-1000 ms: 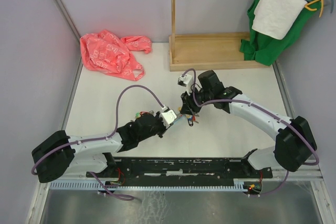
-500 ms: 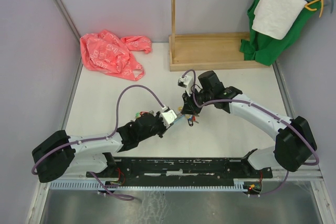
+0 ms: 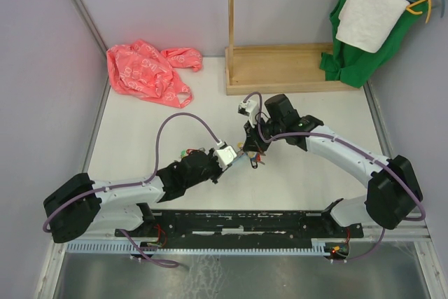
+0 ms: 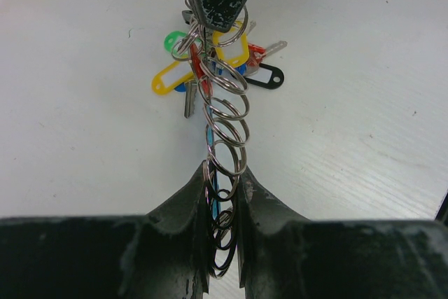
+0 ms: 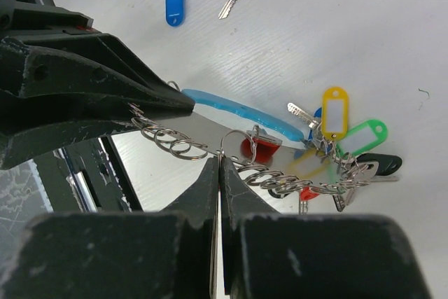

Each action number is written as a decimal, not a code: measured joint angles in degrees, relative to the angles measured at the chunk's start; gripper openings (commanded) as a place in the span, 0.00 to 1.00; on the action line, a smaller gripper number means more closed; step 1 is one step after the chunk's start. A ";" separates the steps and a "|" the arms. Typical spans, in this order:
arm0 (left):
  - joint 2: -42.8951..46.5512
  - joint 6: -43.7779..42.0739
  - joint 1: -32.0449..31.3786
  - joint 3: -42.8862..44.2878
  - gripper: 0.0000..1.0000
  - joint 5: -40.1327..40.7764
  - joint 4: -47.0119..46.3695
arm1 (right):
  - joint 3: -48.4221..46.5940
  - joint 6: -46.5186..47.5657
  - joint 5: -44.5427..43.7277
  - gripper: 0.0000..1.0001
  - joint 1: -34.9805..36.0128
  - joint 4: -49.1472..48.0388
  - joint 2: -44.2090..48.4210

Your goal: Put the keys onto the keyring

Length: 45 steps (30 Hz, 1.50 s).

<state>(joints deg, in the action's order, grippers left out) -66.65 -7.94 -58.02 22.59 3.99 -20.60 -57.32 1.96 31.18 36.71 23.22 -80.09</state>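
The keyring (image 5: 238, 114) sits mid-table (image 3: 140, 138), strung between your two arms. Your left gripper (image 4: 222, 176) is clamped tight on the light-blue sleeve end. Your right gripper (image 5: 219, 166) is pinched fully closed on the grey ringed stretch, by the looks of it on one small split ring (image 5: 236, 139). A bunch of tagged keys (image 4: 171, 75) hangs at the far end, and a few loose keys (image 5: 173, 1) lie off by the left arm. My worry: both holds are thin edge-on pinches, so if you twist or pull the arms apart, the loop probably pops free.
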 measured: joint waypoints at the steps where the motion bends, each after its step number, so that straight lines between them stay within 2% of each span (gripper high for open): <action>1: 0.00 0.02 0.00 0.00 0.07 0.00 0.00 | 0.02 -0.15 -0.42 0.01 0.00 0.00 0.07; 9: -0.11 2.82 0.00 0.17 0.14 -1.53 -0.09 | 5.31 -0.15 -1.86 0.01 0.09 -5.92 4.96; 15: -0.83 6.56 -0.28 0.20 0.24 -2.45 -1.29 | 11.89 1.33 -1.88 0.01 0.09 -15.74 8.81; 20: -2.25 9.22 -1.31 0.31 0.36 -2.64 -3.10 | 14.93 2.21 -1.33 0.01 0.02 -23.21 8.87; 27: -5.03 11.13 -4.55 0.94 0.43 -5.66 -6.58 | 20.09 4.17 -1.09 0.01 0.02 -35.78 7.76; 31: -5.09 11.61 -5.11 0.94 0.53 -6.54 -7.82 | 20.09 7.06 -0.37 0.01 -0.04 -36.92 7.28; 35: -2.56 11.80 -5.11 0.20 0.61 -4.96 -7.54 | 19.65 10.86 1.42 0.01 -0.15 -33.40 7.72; 41: 8.44 11.72 -5.11 -2.69 0.65 -0.92 -5.40 | 19.63 15.87 3.34 0.01 -0.85 -27.63 10.54; 45: 14.53 11.69 -5.05 -4.66 0.65 1.11 -6.32 | 19.63 16.85 5.14 0.01 -1.22 -27.06 11.10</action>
<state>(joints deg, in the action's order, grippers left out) -52.12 3.75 -63.07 17.93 5.10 -26.92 -37.69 18.81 36.32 35.48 -3.84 -68.99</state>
